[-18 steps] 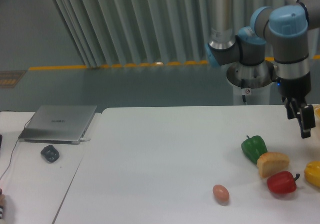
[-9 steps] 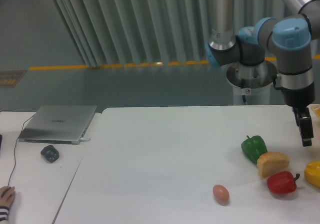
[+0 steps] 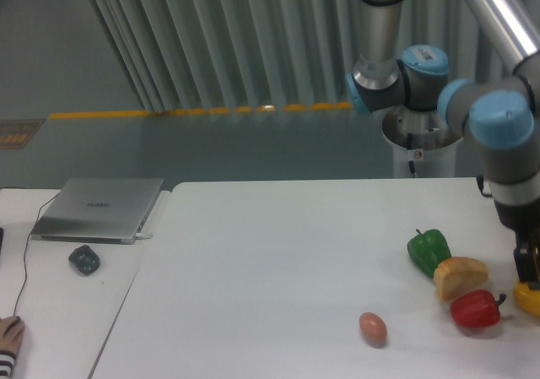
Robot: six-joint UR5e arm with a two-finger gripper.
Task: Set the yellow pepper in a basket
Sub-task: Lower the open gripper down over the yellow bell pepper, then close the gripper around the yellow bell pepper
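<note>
End effector (image 3: 526, 265) partly hides yellow pepper (image 3: 529, 300).

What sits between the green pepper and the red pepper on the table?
The tan bread roll lies between the green pepper and the red pepper, close against both, as the fixed camera shows.

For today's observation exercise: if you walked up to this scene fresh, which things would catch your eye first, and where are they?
The big grey and blue robot arm dominates the right side, reaching down to the table's right edge. Below it lies a bright cluster: a green pepper, a bread roll, a red pepper and, at the frame's edge, the yellow pepper. A lone egg sits to their left, and a closed laptop rests at far left.
</note>
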